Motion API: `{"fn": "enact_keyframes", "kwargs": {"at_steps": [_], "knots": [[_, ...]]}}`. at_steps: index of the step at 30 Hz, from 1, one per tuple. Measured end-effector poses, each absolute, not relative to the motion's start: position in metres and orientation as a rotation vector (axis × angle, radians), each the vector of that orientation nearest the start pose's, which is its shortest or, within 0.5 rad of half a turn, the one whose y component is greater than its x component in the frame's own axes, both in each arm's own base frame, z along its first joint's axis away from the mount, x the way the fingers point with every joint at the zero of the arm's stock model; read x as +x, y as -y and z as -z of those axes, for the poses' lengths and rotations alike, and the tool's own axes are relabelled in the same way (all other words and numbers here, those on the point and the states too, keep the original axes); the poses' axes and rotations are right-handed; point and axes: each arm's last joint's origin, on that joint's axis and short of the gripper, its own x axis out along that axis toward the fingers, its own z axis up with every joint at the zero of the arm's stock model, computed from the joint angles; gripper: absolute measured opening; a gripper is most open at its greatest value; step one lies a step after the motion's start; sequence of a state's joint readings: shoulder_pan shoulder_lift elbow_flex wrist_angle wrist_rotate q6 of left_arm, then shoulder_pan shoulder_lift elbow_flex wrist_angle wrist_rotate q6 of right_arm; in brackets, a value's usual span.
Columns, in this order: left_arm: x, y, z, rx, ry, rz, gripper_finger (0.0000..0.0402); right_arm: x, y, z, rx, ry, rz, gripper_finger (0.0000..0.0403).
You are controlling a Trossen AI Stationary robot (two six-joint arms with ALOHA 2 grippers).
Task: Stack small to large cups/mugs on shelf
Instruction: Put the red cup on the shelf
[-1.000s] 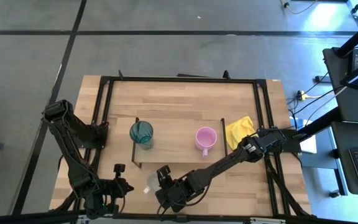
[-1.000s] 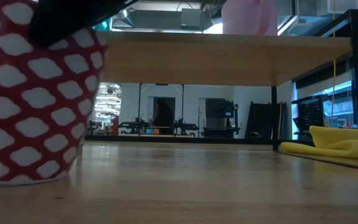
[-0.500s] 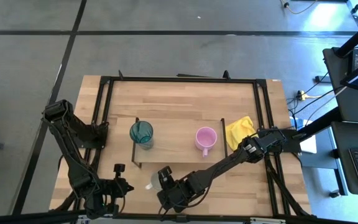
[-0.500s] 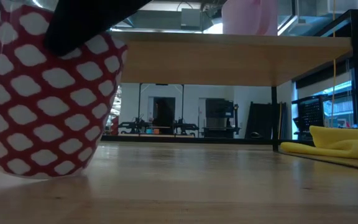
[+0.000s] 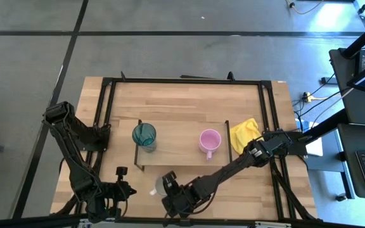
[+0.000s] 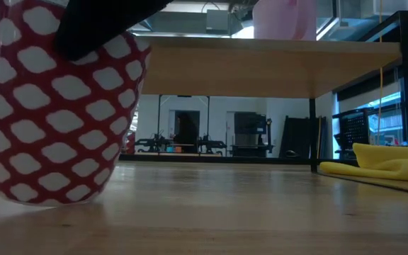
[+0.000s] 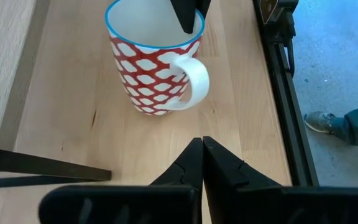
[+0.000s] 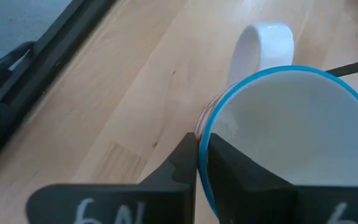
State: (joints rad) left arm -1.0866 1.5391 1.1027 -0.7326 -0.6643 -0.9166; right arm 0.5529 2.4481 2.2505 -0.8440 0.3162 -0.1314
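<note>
A red-and-white patterned mug (image 7: pixel 157 62) with a blue rim and a white handle (image 8: pixel 263 43) is on the table near its front edge, in front of the shelf (image 5: pixel 176 151). My right gripper (image 8: pixel 196 155) is shut on its rim. A teal tumbler (image 5: pixel 144 136) stands on the shelf's left end and a pink mug (image 5: pixel 210 141) on its right end. My left gripper (image 7: pixel 202 142) is shut and holds nothing. It hovers to the left of the patterned mug (image 5: pixel 159 185) and points at it. My right gripper pinches the patterned mug's blue rim (image 8: pixel 202 134) a quarter turn round from the handle, one finger (image 7: pixel 188 12) inside the cup and one outside. The fingers slant down from above. The mug (image 6: pixel 59 113) tilts slightly; whether its base is off the table I cannot tell.
A yellow cloth (image 5: pixel 244 133) lies on the table right of the shelf. Black frame rails (image 5: pixel 106 120) run along the table's sides and far edge. Bare shelf board lies between the tumbler and the pink mug. A person's shoe (image 7: pixel 319 121) shows on the floor beyond the near edge.
The patterned mug, with my right gripper on it, has shifted a little toward the table's right edge and now leans slightly. My left arm has kept still.
</note>
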Motion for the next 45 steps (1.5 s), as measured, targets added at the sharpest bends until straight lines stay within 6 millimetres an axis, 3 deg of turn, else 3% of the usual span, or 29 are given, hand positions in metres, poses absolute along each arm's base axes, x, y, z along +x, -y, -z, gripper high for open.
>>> {"fn": "enact_keyframes", "kwargs": {"at_steps": [12,23,27,36,45], "knots": [[0.152,0.251,-0.234,0.045,-0.816,-0.007,0.0005,0.442,-0.271,-0.237,-0.592,-0.914,-0.298,0.0032],[0.151,0.249,-0.233,0.039,-0.828,-0.038,0.0004,0.414,-0.285,-0.254,-0.595,-0.961,-0.327,0.0032],[0.151,0.248,-0.233,0.037,-0.829,-0.04,0.0002,0.405,-0.288,-0.273,-0.518,-0.924,-0.305,0.0028],[0.153,0.247,-0.233,0.035,-0.831,-0.048,0.0002,0.392,-0.271,-0.316,-0.355,-0.865,-0.172,0.003],[0.154,0.246,-0.233,0.012,-0.83,-0.062,0.0001,0.378,-0.258,-0.339,-0.386,-0.849,-0.099,0.0031]]}}
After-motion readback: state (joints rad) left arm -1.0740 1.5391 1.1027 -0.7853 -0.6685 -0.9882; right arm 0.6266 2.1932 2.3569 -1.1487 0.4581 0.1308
